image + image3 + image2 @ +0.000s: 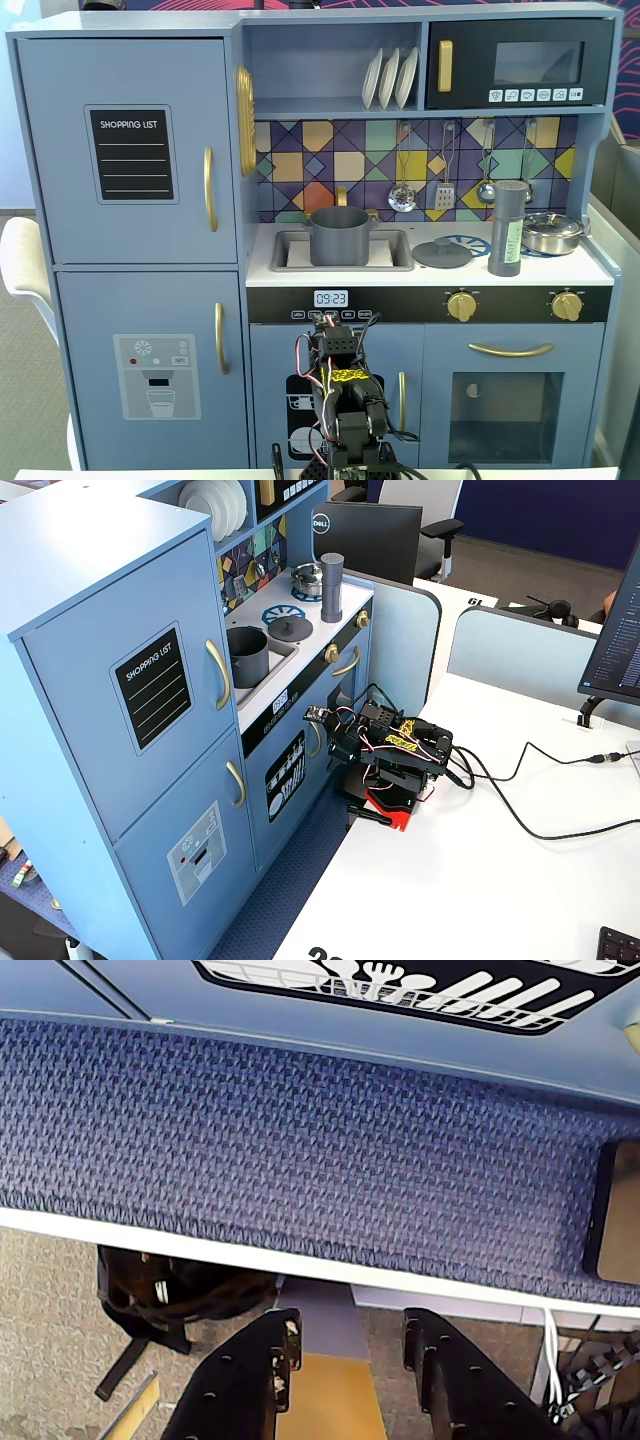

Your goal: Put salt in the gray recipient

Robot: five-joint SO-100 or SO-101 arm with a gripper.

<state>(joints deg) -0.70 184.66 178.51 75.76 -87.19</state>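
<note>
The salt [509, 228], a tall gray shaker with a pale green label, stands upright on the toy kitchen's counter between a flat lid and a silver pan; it also shows in the other fixed view [332, 587]. The gray recipient [339, 236], a dark gray pot, sits in the sink at the counter's left [247, 657]. My arm [340, 400] is folded low in front of the kitchen, well below the counter. My gripper [350, 1335] points down over the table edge; it is open and empty [345, 755].
A flat gray lid [442, 252] lies between pot and salt. A shiny lidded pan [552, 232] sits to the right of the salt. Utensils [445, 165] hang above the counter. Cables [540, 820] cross the white table. A black bag [180, 1290] lies on the floor.
</note>
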